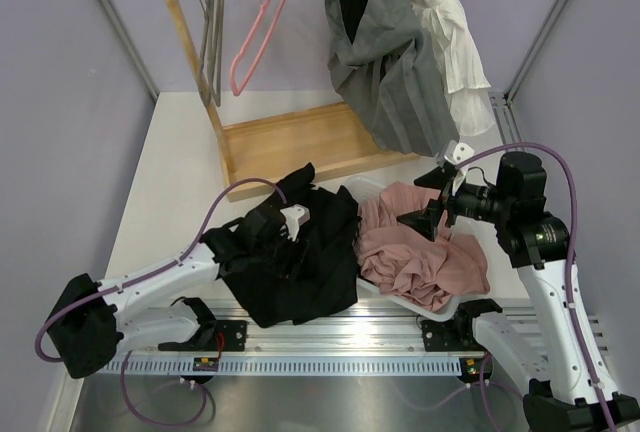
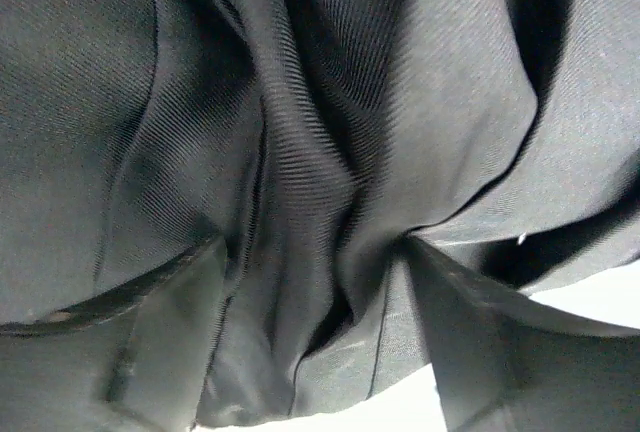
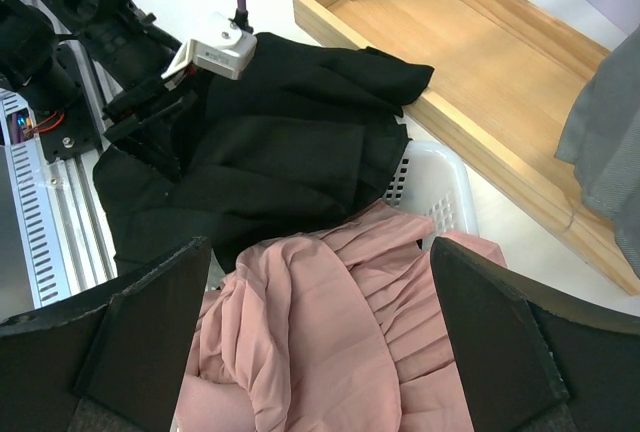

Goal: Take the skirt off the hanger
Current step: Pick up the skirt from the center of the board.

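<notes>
A grey pleated skirt hangs from the rail of the wooden rack at the back right, its hanger mostly hidden by cloth. A black skirt lies crumpled on the table, off any hanger. My left gripper is pushed down into it. In the left wrist view black fabric fills the frame and bunches between my left gripper's spread fingers. My right gripper hovers open over a pink skirt and holds nothing.
The pink skirt sits in a white basket beside the black one. An empty pink hanger and grey hangers hang on the rail's left half. A white garment hangs beside the grey skirt.
</notes>
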Controlling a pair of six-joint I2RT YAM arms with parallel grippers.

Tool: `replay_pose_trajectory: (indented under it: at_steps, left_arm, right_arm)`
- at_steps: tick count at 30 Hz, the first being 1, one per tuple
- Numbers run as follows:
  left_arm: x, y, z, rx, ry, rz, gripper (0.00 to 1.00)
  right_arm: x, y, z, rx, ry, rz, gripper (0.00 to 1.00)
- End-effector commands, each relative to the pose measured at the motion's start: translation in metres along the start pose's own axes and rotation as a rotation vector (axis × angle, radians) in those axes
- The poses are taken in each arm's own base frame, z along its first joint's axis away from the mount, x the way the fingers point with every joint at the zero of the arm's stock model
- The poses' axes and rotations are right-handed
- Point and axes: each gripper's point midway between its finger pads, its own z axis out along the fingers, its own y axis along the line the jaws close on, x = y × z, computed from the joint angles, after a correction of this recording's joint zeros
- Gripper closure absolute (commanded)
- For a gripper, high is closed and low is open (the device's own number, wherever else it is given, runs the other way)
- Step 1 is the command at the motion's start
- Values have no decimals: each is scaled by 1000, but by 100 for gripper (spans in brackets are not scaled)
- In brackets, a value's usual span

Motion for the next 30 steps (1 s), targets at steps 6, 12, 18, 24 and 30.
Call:
replay_pose_trajectory:
  at_steps: [6,12,18,24,30]
  left_arm:
    - [-5,-18,18,144,-119,-12,88]
    - [-24,-29,-20,145,-189,18,100]
    - [-99,-80,-131,259,-511,64,100]
    - [-163,-130,-207,380,-706,158,100]
    - [-233,-181,-237,500,-797,257,100]
  right_arm:
    - [-2,1,-1,-16,-29,-10,1]
    - [1,2,-2,-13,-26,-9,1]
    - [2,-3,-3,15,-22,-18,0]
    - [1,-8,-7,56,-26,-16,1]
    - [-4,-20,-16,132,-44,-8,1]
